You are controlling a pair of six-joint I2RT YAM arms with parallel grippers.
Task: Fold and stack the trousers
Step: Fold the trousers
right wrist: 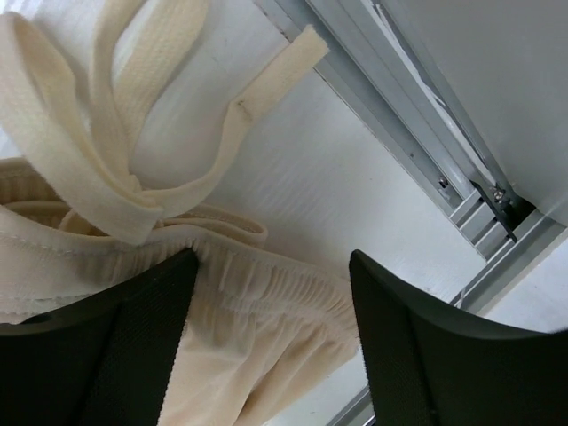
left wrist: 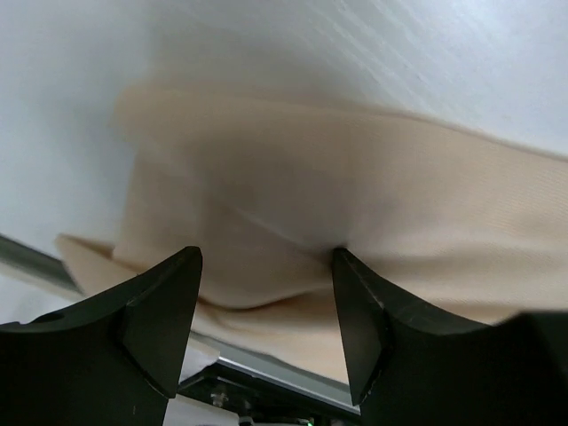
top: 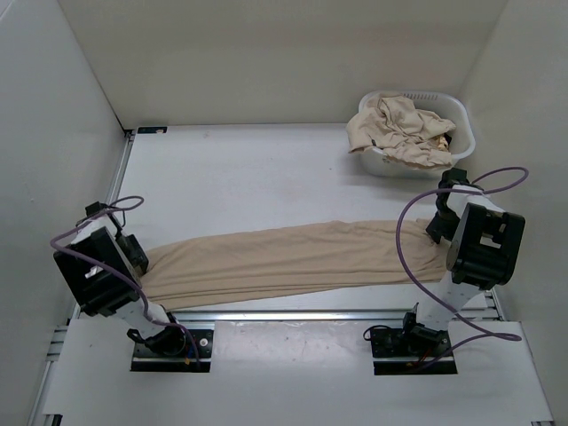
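One pair of beige-tan trousers (top: 293,257) lies stretched flat across the table, legs folded together, cuffs at the left, waistband at the right. My left gripper (left wrist: 266,306) is open just above the cuff end (left wrist: 293,204); in the top view the left gripper (top: 140,257) sits at the left end of the trousers. My right gripper (right wrist: 271,328) is open over the gathered elastic waistband (right wrist: 266,293), with its drawstring (right wrist: 115,169) lying loose; in the top view the right gripper (top: 439,232) is at the waist end. More trousers (top: 399,129) are heaped in a basket.
A white plastic laundry basket (top: 461,120) stands at the back right. White walls enclose the table on three sides. An aluminium rail (top: 293,313) runs along the near edge, and shows in the right wrist view (right wrist: 426,151).
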